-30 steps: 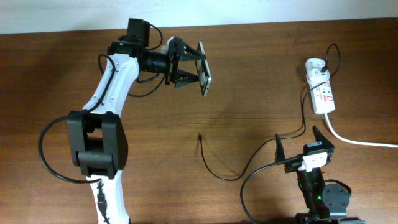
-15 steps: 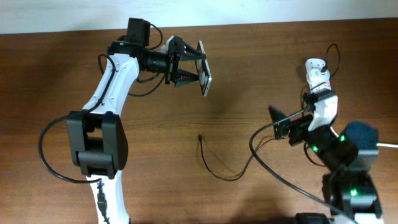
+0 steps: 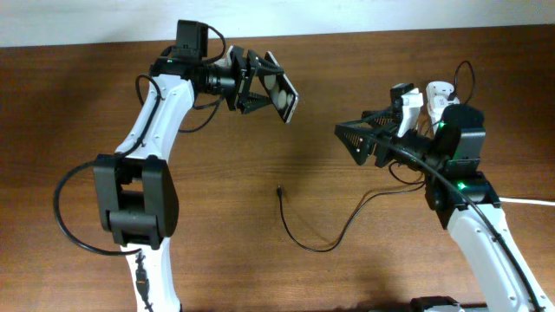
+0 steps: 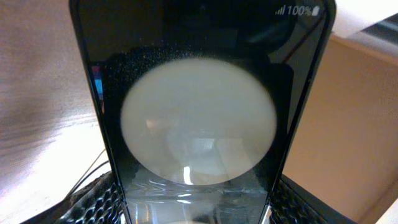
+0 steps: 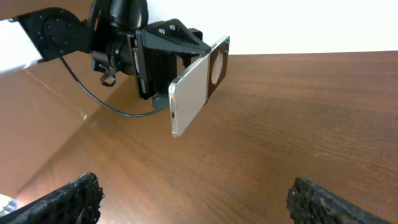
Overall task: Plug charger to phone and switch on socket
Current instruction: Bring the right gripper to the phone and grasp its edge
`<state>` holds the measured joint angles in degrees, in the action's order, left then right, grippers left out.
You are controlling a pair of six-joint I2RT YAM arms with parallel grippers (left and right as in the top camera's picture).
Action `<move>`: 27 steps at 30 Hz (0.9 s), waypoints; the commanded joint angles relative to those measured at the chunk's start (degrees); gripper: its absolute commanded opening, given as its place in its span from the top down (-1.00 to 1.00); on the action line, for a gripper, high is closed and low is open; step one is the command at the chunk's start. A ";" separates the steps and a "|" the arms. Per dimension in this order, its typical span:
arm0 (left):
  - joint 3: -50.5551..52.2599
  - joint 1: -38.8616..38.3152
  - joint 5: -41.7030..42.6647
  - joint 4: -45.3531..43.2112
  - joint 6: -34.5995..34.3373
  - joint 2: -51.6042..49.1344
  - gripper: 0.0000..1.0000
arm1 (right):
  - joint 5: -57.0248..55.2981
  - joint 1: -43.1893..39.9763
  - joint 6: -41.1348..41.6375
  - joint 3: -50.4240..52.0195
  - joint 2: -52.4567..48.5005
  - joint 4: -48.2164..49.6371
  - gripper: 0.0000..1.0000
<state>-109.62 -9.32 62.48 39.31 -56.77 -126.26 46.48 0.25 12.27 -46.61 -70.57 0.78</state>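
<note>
Overhead view of a brown wooden table (image 3: 87,104) with two robot arms. The left gripper (image 3: 260,89) clamps the phone (image 3: 282,89) across its sides and holds it raised off the table, tilted. Its glossy face shows a large pale round spot and a small "100%" reading in the left wrist view. One narrow end points away from the arm, toward the right gripper (image 3: 349,144). That gripper hovers well apart from the phone on its right, with its jaws spread wide and nothing between them. Its own camera looks straight at the phone's silver edge. The charger's plug tip (image 3: 278,190) lies loose on the table on the near side of the phone, toward the arm bases, touched by neither arm. The thin black charger cable (image 3: 312,245) curls on from it, away from the phone and rightward. The socket (image 3: 440,89) sits farthest from the phone, beyond the right arm, which hides most of it. We cannot see its switch. We judge the step in hand to be presenting the phone, with the plug not yet picked up. The next move seems to call for the right gripper to move over to the phone. It would grip the phone and take it over from the left gripper. The phone's port is too small for us to make out here.
</note>
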 commanded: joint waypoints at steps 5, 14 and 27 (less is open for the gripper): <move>-1.31 -5.33 -1.27 -6.99 -8.35 -0.11 1.00 | -18.53 8.20 0.48 -0.66 -0.26 0.35 -0.97; -1.31 -10.86 -3.78 -11.54 -11.82 -0.11 1.00 | -24.96 10.40 4.83 -0.66 -0.31 0.81 -0.97; -1.31 -16.52 -0.83 -15.32 -16.37 -0.11 1.00 | -31.98 10.40 12.46 -0.63 -0.33 -0.02 -0.93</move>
<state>-109.62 -25.41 58.89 24.53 -72.34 -126.26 16.82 10.22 21.50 -46.61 -70.59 0.69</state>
